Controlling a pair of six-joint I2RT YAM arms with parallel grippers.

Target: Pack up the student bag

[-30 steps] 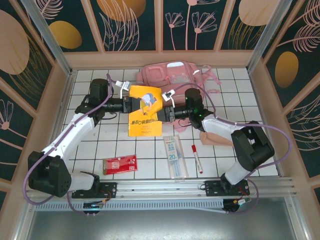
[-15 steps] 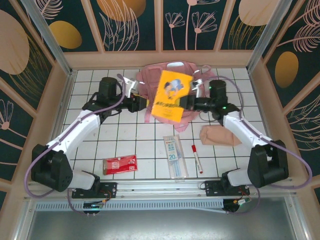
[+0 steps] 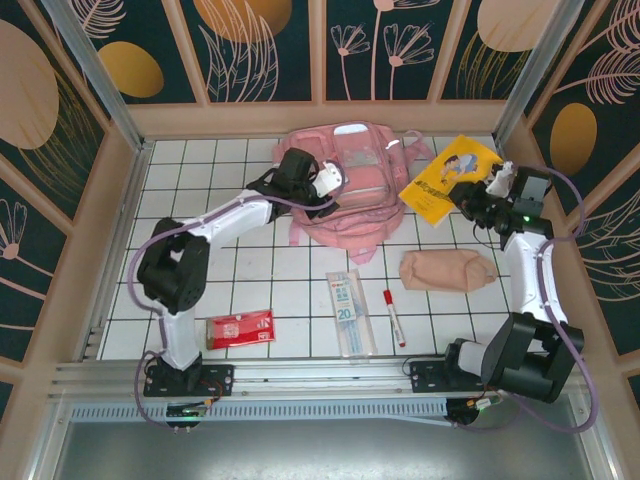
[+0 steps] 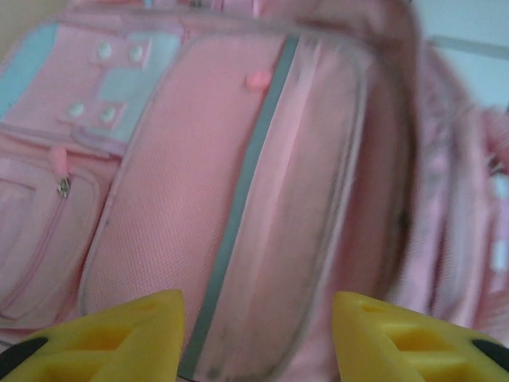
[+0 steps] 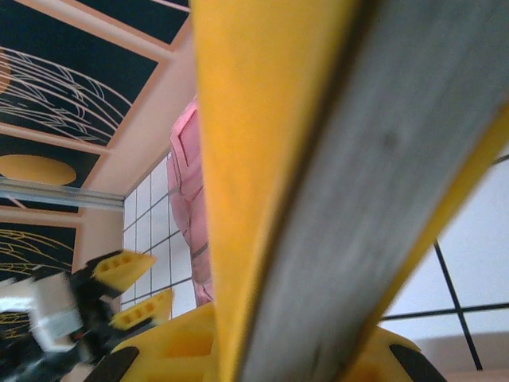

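Student bag [image 3: 355,215] lies at the middle of the worktop's [image 3: 290,275] far edge, front side up, so the clear panel and zip pockets face the top camera. Its long axis runs roughly from the far edge toward the near edge, and the pink straps spill off toward the far right corner. The left end effector [image 3: 328,185] hovers at the student bag's left flank. In the left wrist view its yellow fingers [image 4: 135,326] stand well apart with nothing between them, and past them are a mesh side panel and a silvery strip. Whether they touch the fabric I cannot tell.

The right end effector [image 3: 478,198] is near the far right corner, clamped on one edge of a yellow book [image 3: 450,178]. The book is tilted and sits just beside the bag's strap side. In the right wrist view the book's edge crosses the frame between the closed fingers.

Toward the near edge lie a beige-pink pouch [image 3: 448,270], a red marker [image 3: 392,316], a clear ruler packet [image 3: 350,310] and a red packet [image 3: 240,328], all apart from the bag
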